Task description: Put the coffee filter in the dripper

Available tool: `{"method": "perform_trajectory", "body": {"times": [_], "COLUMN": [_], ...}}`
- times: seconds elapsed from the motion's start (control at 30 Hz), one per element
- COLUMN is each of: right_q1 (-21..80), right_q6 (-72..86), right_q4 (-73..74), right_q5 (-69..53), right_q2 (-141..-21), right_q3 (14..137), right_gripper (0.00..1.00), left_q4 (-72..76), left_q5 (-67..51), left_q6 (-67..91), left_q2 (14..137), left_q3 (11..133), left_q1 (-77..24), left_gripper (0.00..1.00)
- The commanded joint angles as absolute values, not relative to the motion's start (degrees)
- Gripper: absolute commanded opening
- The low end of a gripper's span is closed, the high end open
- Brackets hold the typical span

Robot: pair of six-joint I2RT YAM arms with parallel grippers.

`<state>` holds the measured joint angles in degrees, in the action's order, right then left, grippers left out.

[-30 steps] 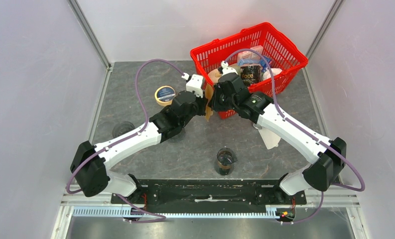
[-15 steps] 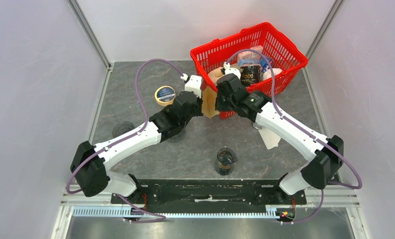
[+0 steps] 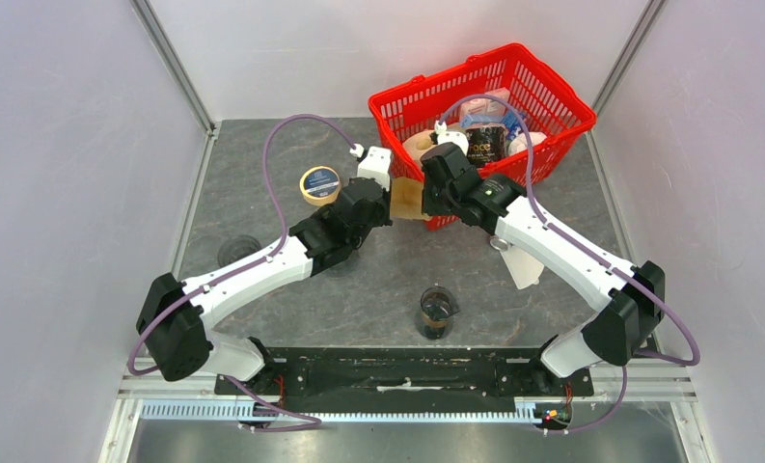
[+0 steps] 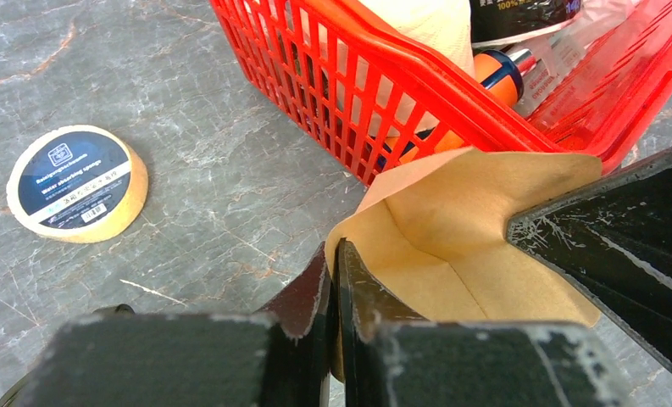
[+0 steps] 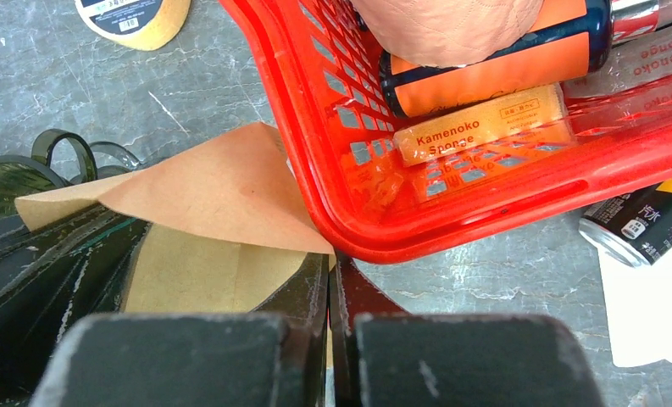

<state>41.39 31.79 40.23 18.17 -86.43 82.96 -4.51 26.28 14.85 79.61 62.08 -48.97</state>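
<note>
Two hands on one brown coffee filter (image 3: 407,201), its mouth standing open between them. Hangs above the desk (image 3: 253,164) toward the far edge, at the near-left corner of the red basket (image 4: 315,85); touching that corner or merely beside it, cannot tell. Left hand (image 4: 333,267) pressed nearly together, pinching one wall of the filter at its rim. Right hand (image 5: 330,275) pressed together too, nipping the opposite wall. Inside the basket: a pale paper roll (image 4: 425,25), an orange bottle (image 5: 485,76), a sponge pack (image 5: 476,127). Left of the basket, a tape roll (image 3: 319,183) lying flat on the desk. Just beside the filter in the right wrist view, a dark glass piece (image 5: 57,153) with a ring handle. Toward the near edge, at mid-width, a glass cup (image 3: 436,313) upright, well apart from the filter. Under the right arm, a white sheet (image 3: 523,270) flat on the desk.
</note>
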Motion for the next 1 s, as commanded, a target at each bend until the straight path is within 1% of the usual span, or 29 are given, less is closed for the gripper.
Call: {"method": "perform_trajectory", "body": {"times": [0.0, 0.37, 0.6, 0.67, 0.83, 0.93, 0.97], "right_q1": [40.3, 39.8, 39.7, 39.7, 39.7, 39.7, 39.7], "right_q6": [30.6, 30.6, 30.4, 30.1, 29.5, 29.5, 29.6], "right_q4": [41.7, 43.3, 43.2, 42.6, 39.4, 38.9, 38.9], "right_q5": [21.8, 22.3, 21.1, 18.8, 7.5, 5.0, 4.7], "right_q2": [-85.8, -85.7, -85.9, -86.0, -87.0, -87.9, -88.0], "right_q3": [84.6, 84.5, 84.8, 85.1, 86.1, 87.1, 87.3], "right_gripper": [0.0, 0.0, 0.0, 0.0, 0.0, 0.05, 0.09], "left_q4": [-5.4, -6.1, -6.2, -6.2, -5.4, -5.2, -5.1], "left_q5": [31.0, 33.0, 31.6, 29.6, 23.8, 23.1, 23.3], "left_q6": [12.5, 12.2, 12.4, 12.5, 13.1, 13.4, 13.5], "left_q2": [78.7, 78.0, 77.7, 77.4, 77.6, 77.7, 77.7], "left_q3": [64.1, 64.0, 64.0, 64.0, 63.9, 63.9, 63.8], "left_q1": [-49.0, -49.0, -49.0, -49.0, -49.0, -49.0, -49.0], "left_gripper": [0.09, 0.07, 0.07, 0.07, 0.07, 0.06, 0.06]}}
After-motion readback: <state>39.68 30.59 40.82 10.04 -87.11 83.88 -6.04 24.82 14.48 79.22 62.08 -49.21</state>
